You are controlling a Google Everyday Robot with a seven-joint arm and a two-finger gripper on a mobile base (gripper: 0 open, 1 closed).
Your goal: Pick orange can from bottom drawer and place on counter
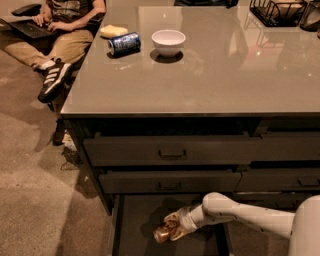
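One tool (170,228) low in drawer (134,220), clamped on can (160,233) end | risk: slip, or snagging upper drawer (150,182) on lift.

- blue can (124,43): on its side on the worktop (200,85), far left, just beside the white bowl (168,42)
- pale yellow object (113,31): behind the can
- wire rack (280,11): far right corner
- person (55,30): seated left, laptop (27,27) on lap, striped sneaker (56,79)
- two handled drawers (171,151): shut
- gripper (172,229): below them
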